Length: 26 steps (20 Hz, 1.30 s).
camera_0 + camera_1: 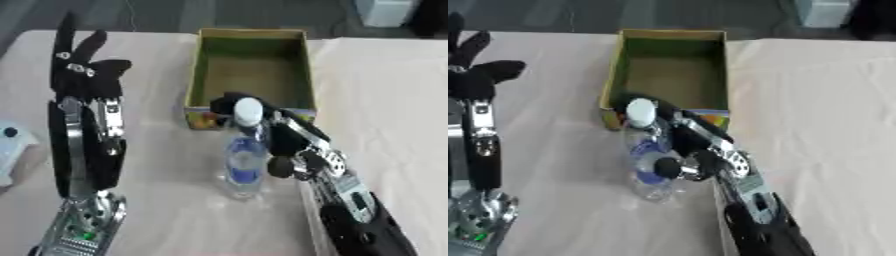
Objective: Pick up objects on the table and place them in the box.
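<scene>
Right hand [293, 150] — fingers open at the upright water bottle [244, 160], just before the box [250, 75]. Left hand [83, 67] — fingers straight, idle, left of the box.

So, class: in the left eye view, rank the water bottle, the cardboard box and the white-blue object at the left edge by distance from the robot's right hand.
1. Water bottle: right by the open right hand.
2. Cardboard box: just behind.
3. White-blue object: far left edge.

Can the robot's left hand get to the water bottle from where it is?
Probably yes. The left hand is open, raised over bare table, with nothing between it and the water bottle. But the right hand is already open at that bottle.
</scene>
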Motion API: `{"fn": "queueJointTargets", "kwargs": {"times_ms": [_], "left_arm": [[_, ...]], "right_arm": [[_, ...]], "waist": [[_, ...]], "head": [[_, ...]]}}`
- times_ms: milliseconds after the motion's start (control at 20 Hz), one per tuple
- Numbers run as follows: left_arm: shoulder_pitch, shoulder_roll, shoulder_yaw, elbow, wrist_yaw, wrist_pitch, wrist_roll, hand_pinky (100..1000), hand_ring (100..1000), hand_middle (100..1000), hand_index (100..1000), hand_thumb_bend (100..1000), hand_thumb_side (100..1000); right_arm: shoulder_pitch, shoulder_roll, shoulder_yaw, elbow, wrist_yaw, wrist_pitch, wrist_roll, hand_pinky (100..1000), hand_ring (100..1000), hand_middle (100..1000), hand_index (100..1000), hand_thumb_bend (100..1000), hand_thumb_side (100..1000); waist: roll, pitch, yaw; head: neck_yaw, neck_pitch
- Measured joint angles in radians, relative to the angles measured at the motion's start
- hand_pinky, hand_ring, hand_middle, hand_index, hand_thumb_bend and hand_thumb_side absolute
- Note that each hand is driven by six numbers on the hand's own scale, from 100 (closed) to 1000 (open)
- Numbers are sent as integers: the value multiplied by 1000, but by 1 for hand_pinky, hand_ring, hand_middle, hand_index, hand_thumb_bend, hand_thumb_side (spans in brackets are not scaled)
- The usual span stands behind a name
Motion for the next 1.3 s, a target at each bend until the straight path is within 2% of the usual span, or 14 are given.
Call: {"fn": "queueJointTargets", "kwargs": {"times_ms": [300,650,800,1000,1200,1300], "left_arm": [[0,0,-1,0,0,1,-2,661,654,1000,878,100,1000],[0,0,-1,0,0,0,-4,661,653,1000,878,100,1000],[0,0,-1,0,0,-1,-4,661,653,1000,878,100,1000],[0,-8,-1,0,0,-1,-4,660,652,1000,878,100,1000],[0,-8,-1,0,0,-1,-4,660,652,1000,878,100,1000],[0,-8,-1,0,-1,-1,-4,660,652,1000,878,100,1000]], "right_arm": [[0,0,18,20,43,-4,-3,1000,1000,997,1000,750,397],[0,8,23,43,69,-14,-13,997,1000,1000,1000,743,417],[0,8,22,45,71,-18,-16,926,978,991,1000,739,444],[1,9,13,50,73,-24,-22,804,909,919,1000,737,483],[2,17,-13,61,76,-28,-27,767,871,856,1000,719,539],[9,18,-30,68,78,-28,-27,827,911,893,1000,723,554]], "waist": [[-3,1,4],[-4,2,8],[-4,2,8],[-3,4,9],[-2,8,11],[-1,8,15]], "head": [[-1,3],[-2,4],[-7,4],[-8,4],[-8,4],[-8,4]]}}
